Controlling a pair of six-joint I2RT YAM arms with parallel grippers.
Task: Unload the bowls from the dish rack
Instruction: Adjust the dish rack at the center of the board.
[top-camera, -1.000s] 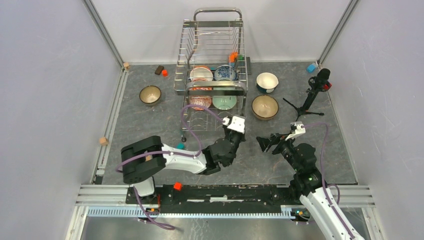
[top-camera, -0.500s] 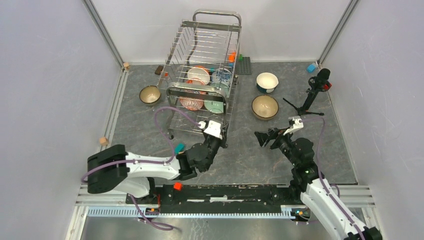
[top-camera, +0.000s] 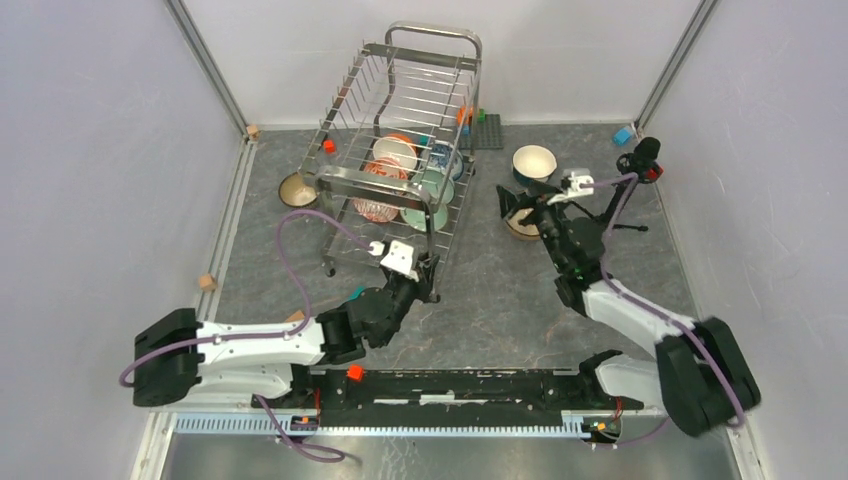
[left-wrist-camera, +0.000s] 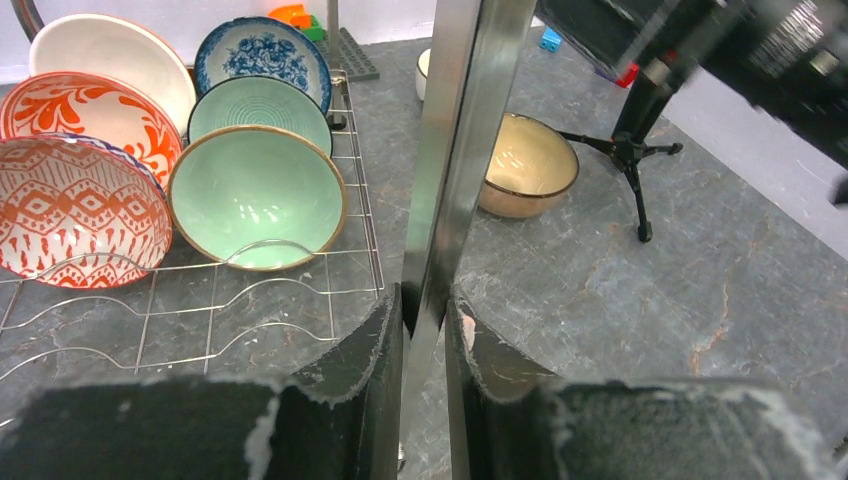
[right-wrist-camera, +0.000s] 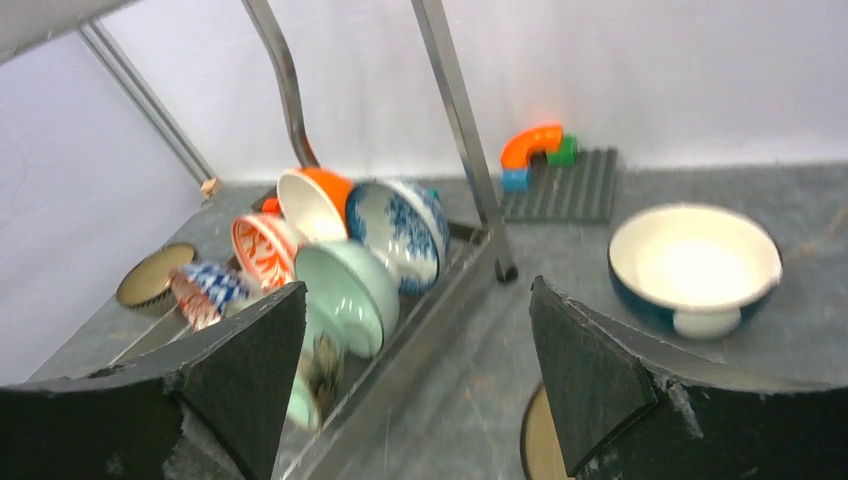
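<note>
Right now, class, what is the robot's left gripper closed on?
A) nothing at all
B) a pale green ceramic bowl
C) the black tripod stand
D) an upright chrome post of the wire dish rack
D: in the left wrist view the left gripper pinches a shiny upright post of the chrome wire dish rack between its two black fingers.

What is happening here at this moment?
The left pincer is shut on a chrome post of the dish rack, which holds several bowls standing on edge. The right pincer is open and empty, right of the rack, near a white bowl on the table. Two tan bowls also sit outside the rack.
</note>
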